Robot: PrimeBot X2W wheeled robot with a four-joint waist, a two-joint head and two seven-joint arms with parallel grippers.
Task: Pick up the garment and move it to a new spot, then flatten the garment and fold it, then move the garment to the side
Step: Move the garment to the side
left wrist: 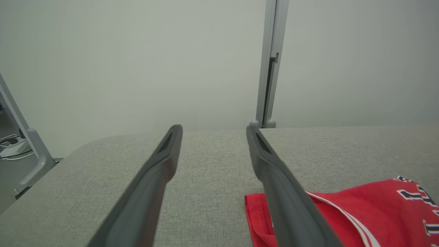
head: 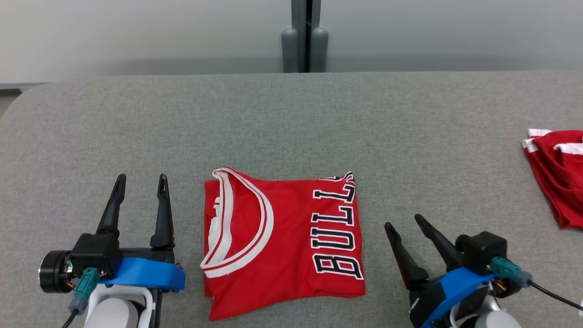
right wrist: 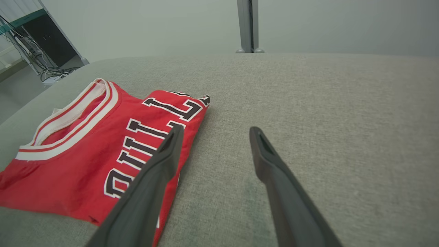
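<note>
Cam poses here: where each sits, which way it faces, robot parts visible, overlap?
Head view: on the head, facing forward-down at the grey fabric table; folded red BULLS jersey between open left gripper and open right gripper.
Left wrist view: left wrist, facing along its dark fingers towards the pale wall.
Right wrist view: right wrist, along its dark fingers across the table.
Shared: all three show the jersey and grey post.

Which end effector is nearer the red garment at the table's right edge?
Right. The right end effector lies left of that garment; the left end effector, beyond the folded jersey.
</note>
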